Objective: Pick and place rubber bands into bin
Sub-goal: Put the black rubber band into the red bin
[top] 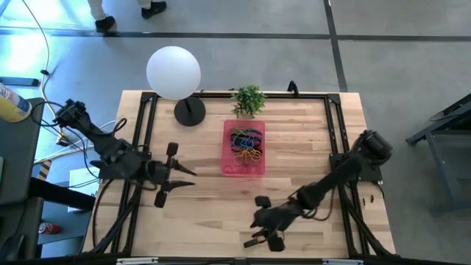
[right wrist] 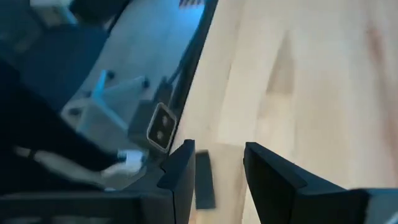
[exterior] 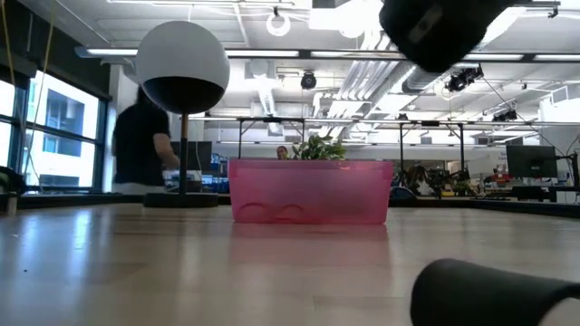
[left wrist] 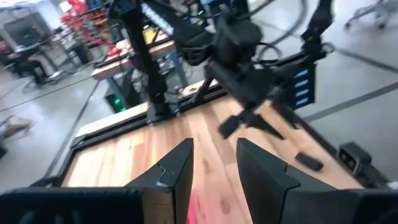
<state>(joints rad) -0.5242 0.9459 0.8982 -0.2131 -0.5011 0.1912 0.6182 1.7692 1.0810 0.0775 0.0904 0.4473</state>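
Note:
The pink translucent bin (top: 243,166) stands in the middle of the table, toward the far side, and shows side-on in the low view (exterior: 311,190). Several rubber bands (top: 246,145) in black, red, blue, green and yellow lie tangled inside it. My left gripper (top: 190,177) hovers to the bin's left, open and empty, pointing toward the table's right side (left wrist: 214,155). My right gripper (top: 252,232) is near the table's near edge, below the bin, open and empty (right wrist: 221,155), pointing toward the table's left side. I see no band lying on the bare table.
A small black block (top: 261,200) lies on the wood just beyond my right gripper, and shows by its fingers in its wrist view (right wrist: 204,180). A white globe lamp (top: 174,72) and a small green plant (top: 249,99) stand at the far edge. A person (exterior: 140,140) stands beyond the table.

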